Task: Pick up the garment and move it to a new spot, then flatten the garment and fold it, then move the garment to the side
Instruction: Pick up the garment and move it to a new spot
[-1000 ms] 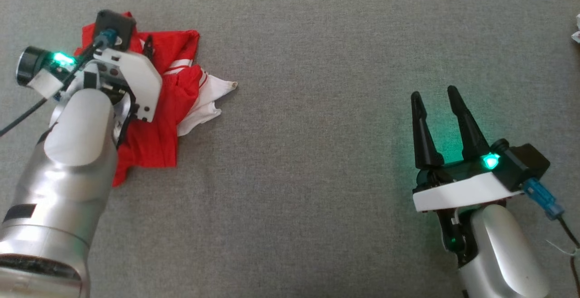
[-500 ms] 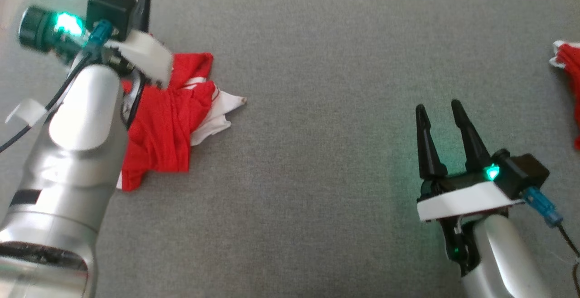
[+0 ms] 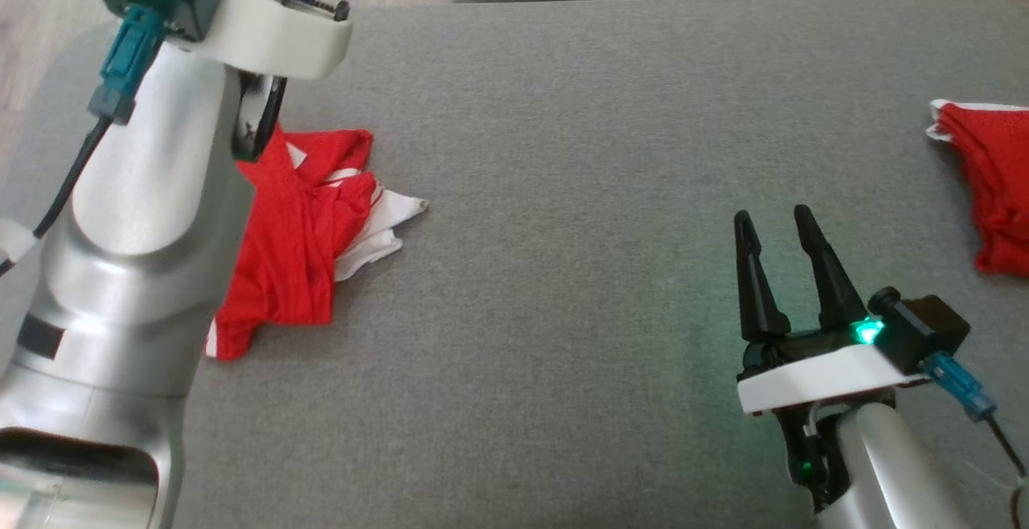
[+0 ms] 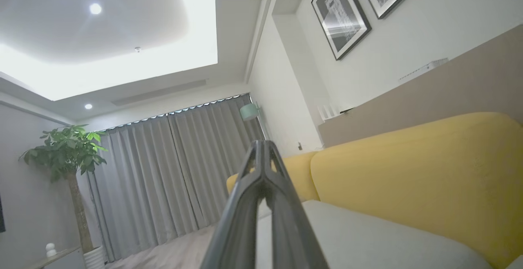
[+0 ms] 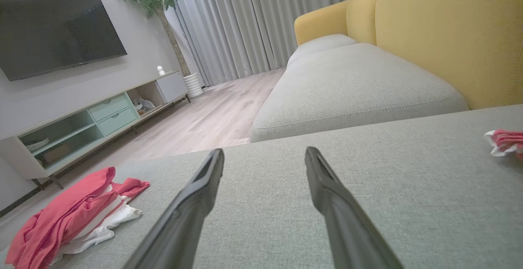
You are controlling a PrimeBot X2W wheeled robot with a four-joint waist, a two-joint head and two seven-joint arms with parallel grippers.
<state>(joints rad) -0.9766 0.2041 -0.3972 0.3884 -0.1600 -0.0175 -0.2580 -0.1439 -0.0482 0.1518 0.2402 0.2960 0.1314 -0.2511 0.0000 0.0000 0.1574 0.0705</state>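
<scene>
Your left gripper [image 4: 261,150] is pinched fully together with nothing between its fingers [image 4: 245,203]. It points up at the room, away from the work. That is the trouble: if you carry on to the new spot, you carry nothing.

The garment [image 3: 297,231], red with white, lies crumpled on the grey cushion [image 3: 563,191], below the raised left forearm [image 3: 137,256] and partly hidden behind it. No fold rises to the wrist. Nothing is snagged there, so a fast swing would not drag the heap or flick it off the cushion's near edge.

Your right gripper [image 3: 770,217] hangs spread wide and empty, well apart from the forearm, too far to catch a slip. Farther from the forearm lies a second red cloth [image 3: 993,183]; reaching for that one would be the wrong pick.
</scene>
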